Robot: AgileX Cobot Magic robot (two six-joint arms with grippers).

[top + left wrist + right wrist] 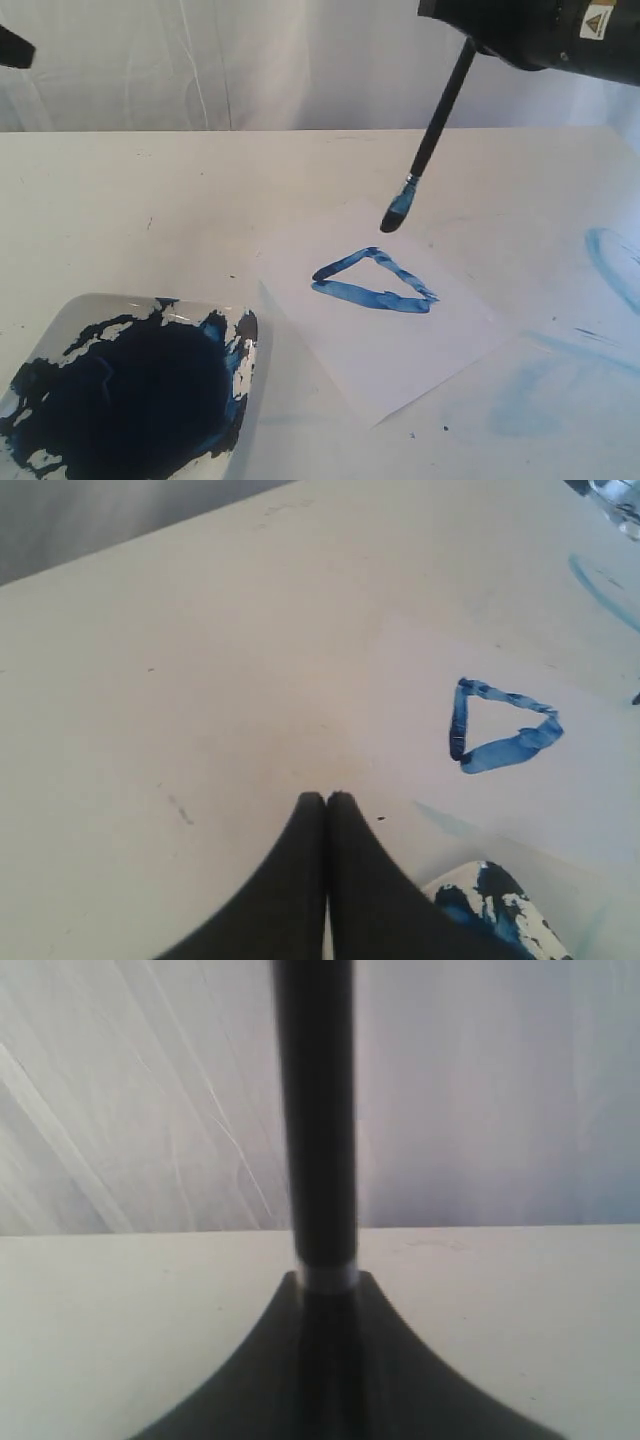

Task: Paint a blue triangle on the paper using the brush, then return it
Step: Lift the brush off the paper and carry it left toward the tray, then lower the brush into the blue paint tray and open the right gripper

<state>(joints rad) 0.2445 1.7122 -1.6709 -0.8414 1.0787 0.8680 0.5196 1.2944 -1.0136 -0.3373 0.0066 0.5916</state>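
Triangle [366, 294] on paper [400, 355], tray [82, 320] left, brush [436, 128] seemingly above.

The paper [400, 350] is a white sheet lying flat on the bench [150, 190], right of centre and turned at an angle. The triangle [380, 297] is a closed, streaky blue outline on the sheet's far half, its long side nearest. The brush [432, 135], black-handled with a metal ferrule and blue-stained bristles, is held aloft and tilted, tip down by the paper's far edge, apart from the triangle.
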